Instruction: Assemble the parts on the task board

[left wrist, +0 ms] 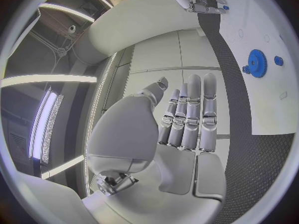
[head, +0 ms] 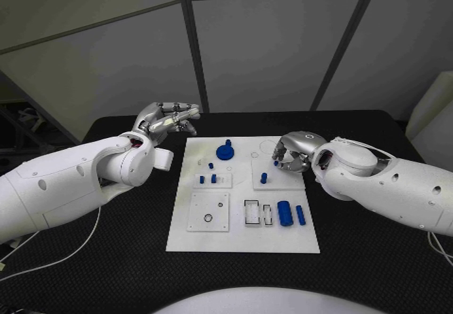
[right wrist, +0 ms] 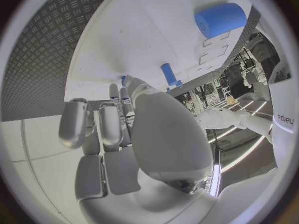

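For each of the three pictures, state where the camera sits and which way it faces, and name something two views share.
Head view: from the robot's head, down at the task board; both arms enter.
Left wrist view: behind the left hand, fingers straight, board beyond.
Right wrist view: behind the right hand, over the board.
Shared: the blue gear in the head and left wrist views.

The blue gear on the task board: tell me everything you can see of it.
The blue gear is a toothed disc with a flat hub at its middle, plastic by its look. It sits at the far middle of the white task board; the left wrist view shows its teeth and a small blue piece close beside it. Nothing grips it: the left hand is off the board, and the right hand is apart from it.
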Robot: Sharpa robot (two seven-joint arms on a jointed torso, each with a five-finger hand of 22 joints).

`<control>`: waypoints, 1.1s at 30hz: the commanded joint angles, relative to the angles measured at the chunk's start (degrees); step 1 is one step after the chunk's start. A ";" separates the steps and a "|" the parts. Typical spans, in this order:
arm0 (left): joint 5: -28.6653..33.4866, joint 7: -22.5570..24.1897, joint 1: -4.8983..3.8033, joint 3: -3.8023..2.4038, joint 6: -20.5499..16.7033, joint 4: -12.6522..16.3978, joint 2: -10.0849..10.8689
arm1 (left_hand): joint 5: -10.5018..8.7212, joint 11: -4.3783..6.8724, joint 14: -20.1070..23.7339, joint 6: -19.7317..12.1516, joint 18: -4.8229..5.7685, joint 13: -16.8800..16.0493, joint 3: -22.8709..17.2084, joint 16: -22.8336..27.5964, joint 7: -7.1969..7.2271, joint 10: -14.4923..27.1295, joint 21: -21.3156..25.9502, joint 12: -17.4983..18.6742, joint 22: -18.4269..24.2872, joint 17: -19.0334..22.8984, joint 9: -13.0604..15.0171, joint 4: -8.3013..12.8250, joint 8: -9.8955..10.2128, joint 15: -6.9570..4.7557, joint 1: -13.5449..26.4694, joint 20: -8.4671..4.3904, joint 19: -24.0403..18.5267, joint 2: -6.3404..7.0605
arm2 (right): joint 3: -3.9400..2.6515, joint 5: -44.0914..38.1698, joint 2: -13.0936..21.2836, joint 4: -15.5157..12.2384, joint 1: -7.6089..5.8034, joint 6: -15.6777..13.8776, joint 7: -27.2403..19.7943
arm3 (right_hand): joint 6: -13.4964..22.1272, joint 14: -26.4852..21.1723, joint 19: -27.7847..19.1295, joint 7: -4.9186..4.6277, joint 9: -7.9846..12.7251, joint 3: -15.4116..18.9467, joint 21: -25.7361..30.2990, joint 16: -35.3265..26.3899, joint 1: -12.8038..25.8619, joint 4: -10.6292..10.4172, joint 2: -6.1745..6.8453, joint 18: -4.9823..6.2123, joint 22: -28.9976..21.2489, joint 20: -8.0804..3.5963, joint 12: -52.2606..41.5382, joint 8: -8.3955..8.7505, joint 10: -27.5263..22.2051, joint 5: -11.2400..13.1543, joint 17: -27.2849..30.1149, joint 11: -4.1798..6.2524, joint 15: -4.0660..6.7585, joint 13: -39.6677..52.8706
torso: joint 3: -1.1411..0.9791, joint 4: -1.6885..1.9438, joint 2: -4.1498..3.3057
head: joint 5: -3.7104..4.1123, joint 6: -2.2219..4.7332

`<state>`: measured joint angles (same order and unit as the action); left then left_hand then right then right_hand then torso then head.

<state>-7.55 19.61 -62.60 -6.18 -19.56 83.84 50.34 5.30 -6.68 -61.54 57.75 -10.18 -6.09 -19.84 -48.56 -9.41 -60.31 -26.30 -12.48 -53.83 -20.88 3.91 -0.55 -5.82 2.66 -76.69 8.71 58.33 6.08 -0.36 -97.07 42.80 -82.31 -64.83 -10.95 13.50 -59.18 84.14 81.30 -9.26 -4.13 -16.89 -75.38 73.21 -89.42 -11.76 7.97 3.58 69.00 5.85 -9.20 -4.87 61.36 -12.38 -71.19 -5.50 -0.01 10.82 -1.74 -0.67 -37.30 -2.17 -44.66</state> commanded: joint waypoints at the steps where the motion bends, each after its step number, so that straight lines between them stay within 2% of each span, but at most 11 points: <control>1: 1.31 1.73 -0.06 -0.06 -0.27 0.19 0.01 | 0.34 0.09 0.42 0.40 -0.24 -0.03 0.03 0.26 -0.10 0.45 0.24 -0.23 0.08 0.10 -0.06 0.34 -0.03 -0.04 -0.69 -0.15 -0.39 -0.05 | -0.01 -0.66 -0.32 0.39 0.02 0.96 -0.12 | -0.52 2.39 0.11 -0.03 -0.08 -0.67 -0.30 0.37 -0.17 0.09 -0.06 0.88 0.20 0.21 0.37 0.23 0.55 0.27 -0.11 0.02 -0.30 -0.33 | 0.00 0.08 -0.05 | 0.01 -0.04; 18: 1.34 1.81 -0.05 -0.06 -1.32 0.08 -0.09 | 0.36 0.11 0.34 0.41 -0.27 0.00 -0.35 0.19 -0.17 0.41 0.33 -0.59 0.17 0.31 -0.06 0.75 -0.02 -0.12 -1.37 -0.23 -0.21 -0.34 | 0.05 -1.42 -1.31 1.06 0.75 2.06 0.00 | -4.40 2.66 0.97 1.04 -0.76 -4.32 -1.81 1.44 -0.06 2.91 -0.88 0.52 2.15 -0.63 -0.02 -0.92 5.17 -0.09 -0.63 1.27 0.66 -1.36 | -0.04 0.00 -0.02 | -0.26 -0.56; 25: 1.34 1.62 -0.05 -0.06 -1.23 -0.08 -0.09 | 0.36 0.11 0.31 0.42 -0.28 0.02 -0.43 0.17 -0.19 0.42 0.33 -0.67 0.17 0.37 -0.06 0.89 -0.02 -0.14 -1.54 -0.25 -0.14 -0.36 | 0.11 -4.07 -1.24 0.70 0.92 1.15 2.17 | -6.39 2.72 1.35 1.59 -1.23 -6.07 -2.52 1.71 -0.27 5.09 -1.64 0.35 3.10 -1.17 0.04 -1.62 7.59 0.81 -0.64 1.93 1.24 -1.33 | -0.05 -0.01 0.04 | -0.24 -0.82; 33: 1.34 1.39 -0.05 -0.06 -1.10 -0.34 -0.10 | 0.36 0.09 0.30 0.42 -0.28 0.05 -0.49 0.16 -0.23 0.50 0.33 -0.71 0.18 0.43 -0.06 1.03 -0.01 -0.15 -1.70 -0.28 -0.08 -0.35 | 0.13 -5.37 -1.17 -0.64 1.08 -0.81 2.75 | -7.15 2.72 1.45 1.73 -1.49 -6.93 -2.73 1.66 0.73 6.26 -1.37 0.30 3.36 -1.40 0.44 -1.76 8.71 1.07 -0.32 2.14 1.42 -1.34 | -0.06 0.04 0.08 | -0.33 -0.95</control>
<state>-6.39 20.13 -62.59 -6.18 -20.72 83.56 50.28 5.30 -6.48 -61.54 57.95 -10.17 -6.08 -20.24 -48.58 -9.62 -60.12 -26.30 -12.86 -53.70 -20.49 3.92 0.18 -5.82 2.66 -77.68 8.71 58.33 5.72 -0.41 -101.00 41.63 -82.49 -63.92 -11.40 15.52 -65.81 83.94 82.55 -7.50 -5.45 -23.88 -77.93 74.54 -89.32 -5.94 6.80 3.57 72.31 4.60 -8.60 -6.29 69.42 -11.59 -71.60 -3.57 1.05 9.41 -1.78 -0.69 -37.26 -2.43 -45.60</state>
